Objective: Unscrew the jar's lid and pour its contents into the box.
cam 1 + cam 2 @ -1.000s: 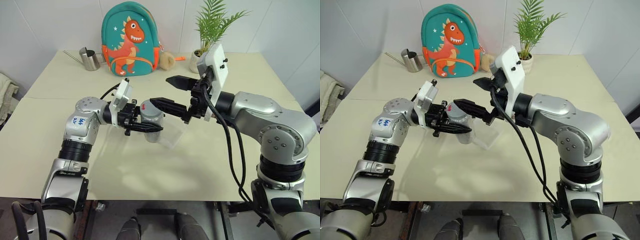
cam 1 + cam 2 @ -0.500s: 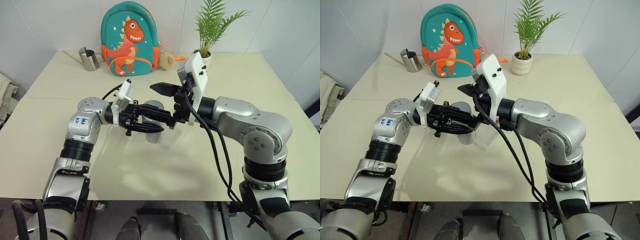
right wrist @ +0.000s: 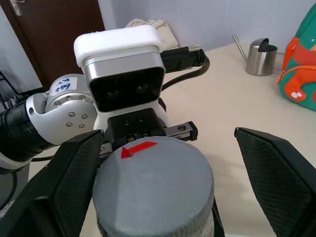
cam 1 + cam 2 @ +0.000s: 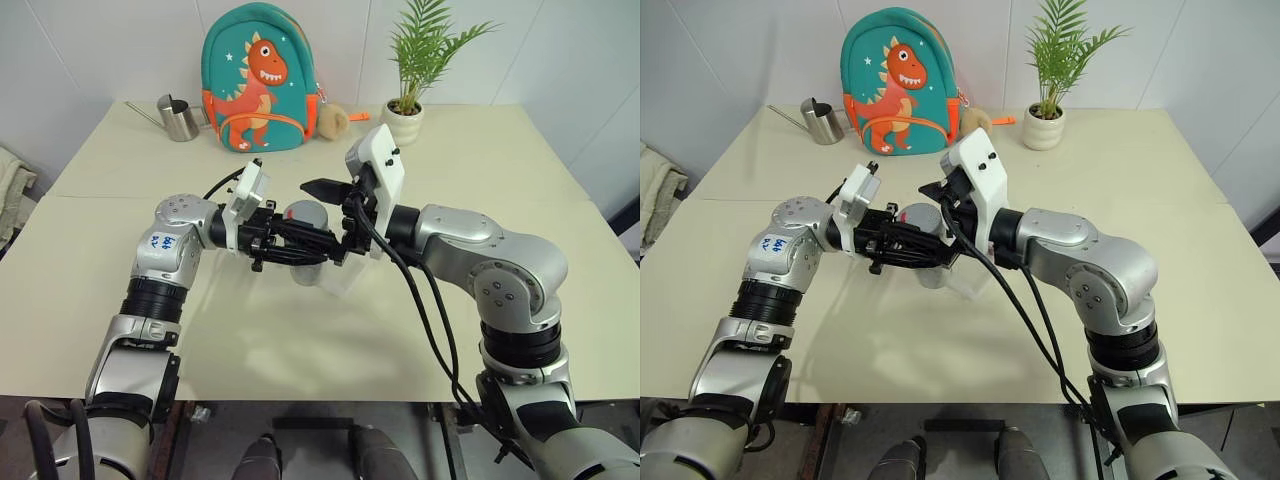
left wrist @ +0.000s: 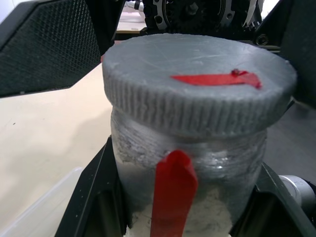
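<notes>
The left jaws [image 4: 300, 251] are clamped on the jar [image 5: 190, 195], one black finger on each side of its body, below the lid [image 5: 197, 81]. The right jaws [image 4: 327, 213] are spread wide, one finger [image 3: 74, 182] on either side of the lid, with a gap seen at only one; no grip is made yet. The lid is still seated on the jar, so the step in hand is judged to be the approach to grip the lid, before any unscrewing.

The jar is held upright above the table [image 4: 420, 300], its long axis vertical and the lid facing up. A red stripe [image 5: 173, 192] runs down its side, and a red mark [image 5: 217, 79] lies flat on the lid's top. The box [image 4: 340, 275] is seen just beneath and slightly right of the jar, on the table.

For the next move, the right jaws are likely to be closed squarely on the ribbed rim of the lid, centred on the jar's axis, and then turned about that axis while the jar is kept fixed by the left. An off-centre grip could tip the jar or slip on the rim
</notes>
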{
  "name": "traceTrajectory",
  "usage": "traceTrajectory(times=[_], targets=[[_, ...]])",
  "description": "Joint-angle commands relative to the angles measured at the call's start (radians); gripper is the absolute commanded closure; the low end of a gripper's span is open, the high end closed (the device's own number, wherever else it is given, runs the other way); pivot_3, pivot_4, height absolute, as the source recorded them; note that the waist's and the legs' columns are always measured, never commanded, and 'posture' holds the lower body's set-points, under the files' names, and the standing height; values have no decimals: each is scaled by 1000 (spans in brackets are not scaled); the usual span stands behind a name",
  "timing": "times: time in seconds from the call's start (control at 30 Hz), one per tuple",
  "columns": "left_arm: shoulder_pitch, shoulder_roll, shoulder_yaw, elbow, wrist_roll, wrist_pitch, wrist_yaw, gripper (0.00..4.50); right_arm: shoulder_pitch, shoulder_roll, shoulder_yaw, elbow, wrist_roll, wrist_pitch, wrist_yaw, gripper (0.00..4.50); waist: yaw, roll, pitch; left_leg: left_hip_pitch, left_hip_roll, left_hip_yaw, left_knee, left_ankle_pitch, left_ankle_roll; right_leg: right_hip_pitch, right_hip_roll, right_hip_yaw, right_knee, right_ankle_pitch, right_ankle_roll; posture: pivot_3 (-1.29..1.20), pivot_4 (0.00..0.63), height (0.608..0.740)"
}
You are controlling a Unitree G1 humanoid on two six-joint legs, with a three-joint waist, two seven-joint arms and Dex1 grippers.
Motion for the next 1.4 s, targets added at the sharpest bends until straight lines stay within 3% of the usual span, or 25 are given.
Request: traceTrajectory(times=[0.03, 1.4], targets=[[-31, -1, 5, -11, 2, -17, -6, 2569, -2, -2, -6, -24, -6, -20, 5, 37, 0, 0, 0, 0, 0, 0, 0, 0, 0, 0, 0, 0, 0, 0, 0, 0, 150, 740], [-43, 7, 12, 19, 22, -35, 3, 2569, 13, -108, -77, -139, 92, 81, 1, 37, 0, 0, 0, 0, 0, 0, 0, 0, 0, 0, 0, 0, 0, 0, 0, 0, 150, 740]])
